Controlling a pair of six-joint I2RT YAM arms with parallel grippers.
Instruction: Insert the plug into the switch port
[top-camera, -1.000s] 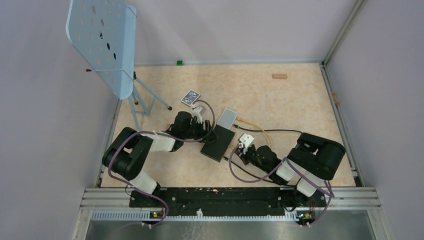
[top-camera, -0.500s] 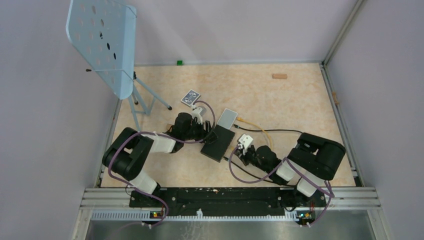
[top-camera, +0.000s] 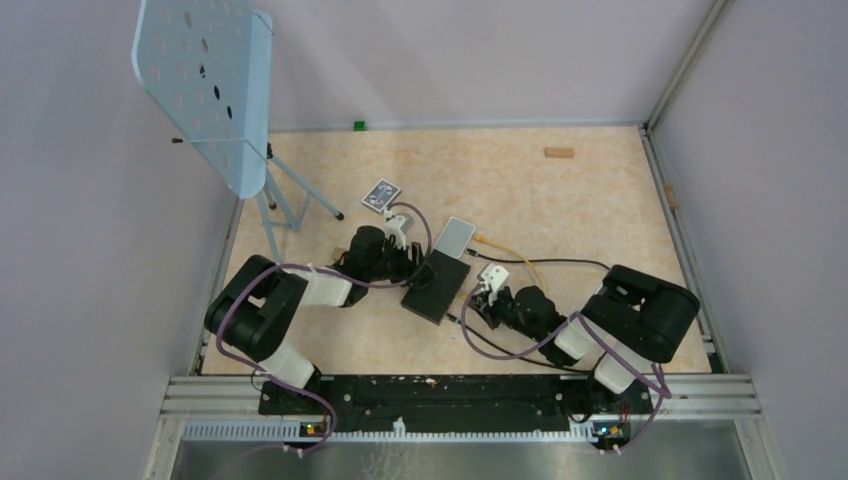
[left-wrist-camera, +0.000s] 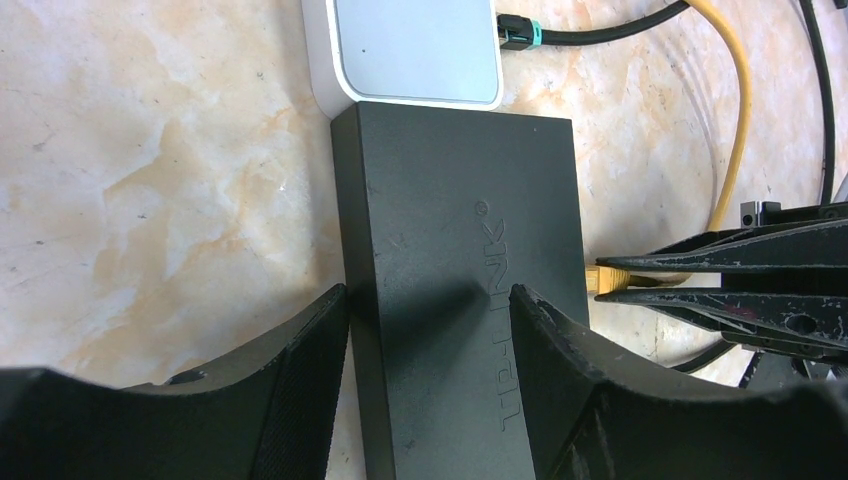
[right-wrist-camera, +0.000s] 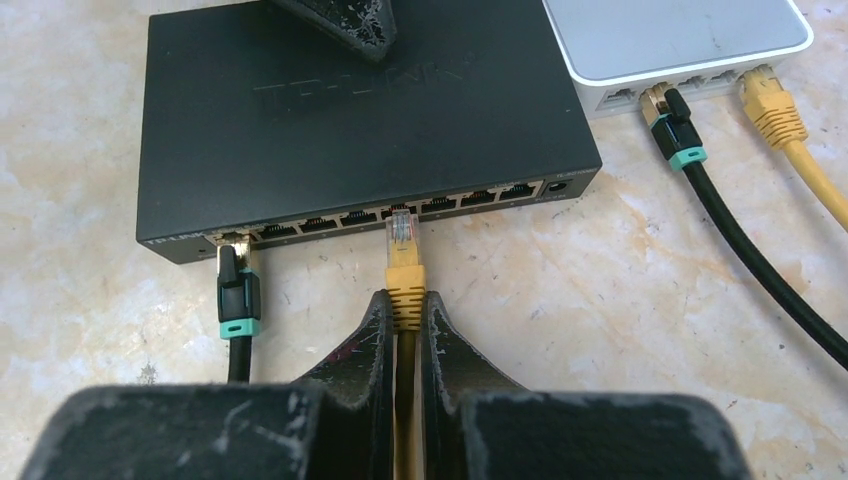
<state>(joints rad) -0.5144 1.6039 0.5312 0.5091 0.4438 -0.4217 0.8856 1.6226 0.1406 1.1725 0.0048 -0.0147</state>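
**Desk:** What takes up most of the frame?

**Photographer:** A marbled beige table (top-camera: 560, 190) walled on three sides. A pale blue perforated music stand (top-camera: 205, 90) tilts over its far left corner. Two black arms reach in from the near edge and meet around the middle.

**Desk:** What lies between them?

**Photographer:** A flat matte-black switch (top-camera: 437, 285) lies on the table. Its far short end is right against a pale grey box (top-camera: 457, 236). A patterned playing card (top-camera: 381, 195) lies apart from both, farther back and to the left.

**Desk:** The left arm?

**Photographer:** The left claw (left-wrist-camera: 428, 300) is spread wide at the middle of the switch. One finger sits just beside a long side and the other is over the lid. I cannot tell from the pictures whether that finger presses down.

**Desk:** And the right?

**Photographer:** The right claw (right-wrist-camera: 406, 300) is clenched on the yellow plug (right-wrist-camera: 404, 262), pinching its boot between the two fingertips. It is low over the table, on the side of the switch that carries the sockets.

**Desk:** Where is the plug in relation to the socket?

**Photographer:** The switch port (right-wrist-camera: 400, 211) is fifth from the left in the right wrist view, in the row along the long narrow edge. The plug is in line with it, its clear nose at the mouth. How far in it sits is not visible. A black cable (right-wrist-camera: 238, 300) with a teal boot is seated in the leftmost socket of the row.
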